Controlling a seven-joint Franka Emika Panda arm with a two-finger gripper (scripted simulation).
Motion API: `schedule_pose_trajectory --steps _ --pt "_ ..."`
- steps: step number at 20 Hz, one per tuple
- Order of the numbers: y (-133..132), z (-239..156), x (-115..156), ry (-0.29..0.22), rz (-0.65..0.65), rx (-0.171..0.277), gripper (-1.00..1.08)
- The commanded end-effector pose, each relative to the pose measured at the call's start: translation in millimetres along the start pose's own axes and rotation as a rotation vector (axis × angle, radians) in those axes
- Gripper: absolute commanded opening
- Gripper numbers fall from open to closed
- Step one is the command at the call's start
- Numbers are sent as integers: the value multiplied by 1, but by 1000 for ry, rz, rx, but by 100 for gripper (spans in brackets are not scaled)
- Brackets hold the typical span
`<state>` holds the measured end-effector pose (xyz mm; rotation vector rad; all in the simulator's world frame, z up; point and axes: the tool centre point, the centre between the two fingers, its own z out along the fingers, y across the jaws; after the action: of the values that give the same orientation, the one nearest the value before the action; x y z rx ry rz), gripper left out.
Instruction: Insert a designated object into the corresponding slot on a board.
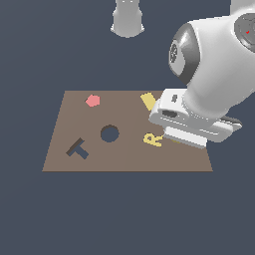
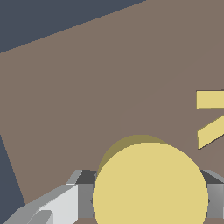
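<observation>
A: Exterior view first: where's the gripper (image 1: 185,139)?

B: Over the board (image 1: 124,159), beyond the letter R (image 1: 153,140) from the round hole (image 1: 109,133). It hides the disc here.

A: Wrist view?

B: The yellow disc (image 2: 150,186) sits between the fingers (image 2: 65,205), jaws closed on it, just off the board.

A: Advice?

B: Keep the disc level, centre it above the hole, lower gently, then release.

On the board (image 1: 127,159), the round hole (image 1: 109,133) is the landmark. The T-shaped cutout (image 1: 77,148) lies nearer the camera toward the exterior view's left of it. The pentagon piece (image 1: 92,100) lies behind it. The letter R (image 1: 152,139) lies to its right, the rectangular block (image 1: 148,101) behind the R.
</observation>
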<state>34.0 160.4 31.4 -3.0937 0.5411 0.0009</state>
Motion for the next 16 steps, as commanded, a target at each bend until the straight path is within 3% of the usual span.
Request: schedule_pose_trajectory --steps 1,16 --pt "17 -1 6 1 4 0 -100" --pt "173 -8 57 -1 24 -2 -100"
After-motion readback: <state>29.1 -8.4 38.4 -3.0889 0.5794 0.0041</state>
